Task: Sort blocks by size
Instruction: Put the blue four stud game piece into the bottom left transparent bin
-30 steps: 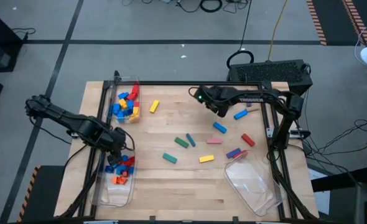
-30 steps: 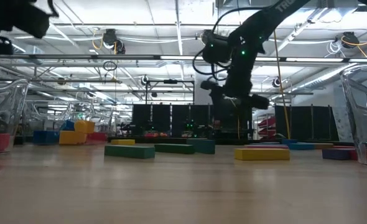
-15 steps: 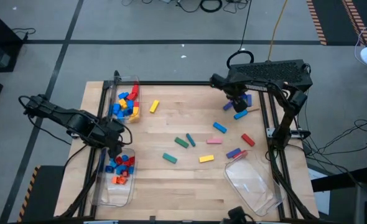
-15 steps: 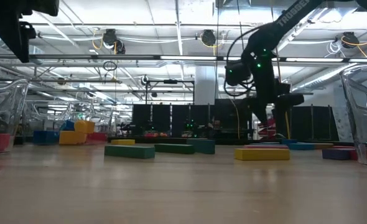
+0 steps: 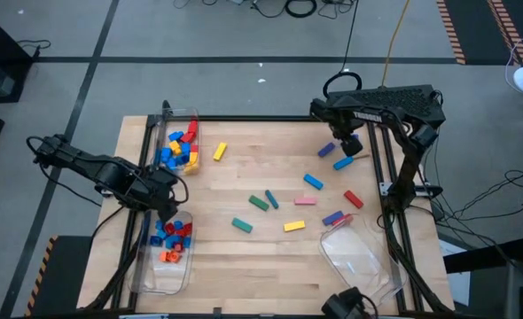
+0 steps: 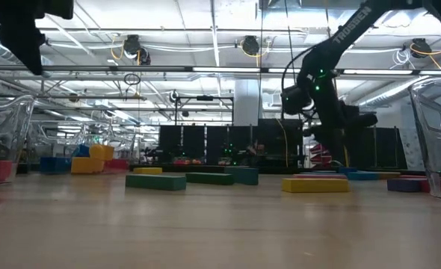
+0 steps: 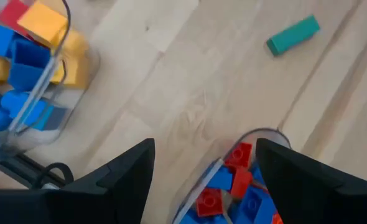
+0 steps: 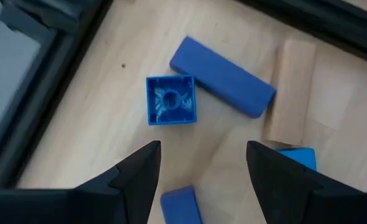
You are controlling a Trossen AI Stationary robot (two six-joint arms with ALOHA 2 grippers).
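**Two bins part-filled, a dozen bricks yet to sort**

Most of the wooden table point(image 5: 244, 257) carries loose plastic toy blocks: green long bars point(image 5: 260, 203), a yellow bar point(image 5: 293, 226), a pink bar point(image 5: 305, 200), red and blue medium bricks toward the right edge, and a lone yellow brick point(image 5: 219, 152) near the far-left bin.

Largest of the containers, the clear plastic bin at the near right point(image 5: 361, 261) looks empty. The clear far-left bin point(image 5: 193, 120) holds blue, yellow and red bricks; the clear near-left bin point(image 5: 146, 266) holds small red, blue and orange cubes.

Judged from this, the step in hand is a fresh pick. The right gripper point(image 8: 199, 177) hovers released, holding nothing, over the far right corner, above a small blue square cube point(image 8: 170, 99), a dark blue medium brick point(image 8: 224, 76) and a bare wooden bar point(image 8: 289, 90). Its next move probably calls for descending squarely onto one piece without nudging its neighbours.

The left gripper point(image 7: 202, 180) waits between the two left bins, fingers spread and empty.
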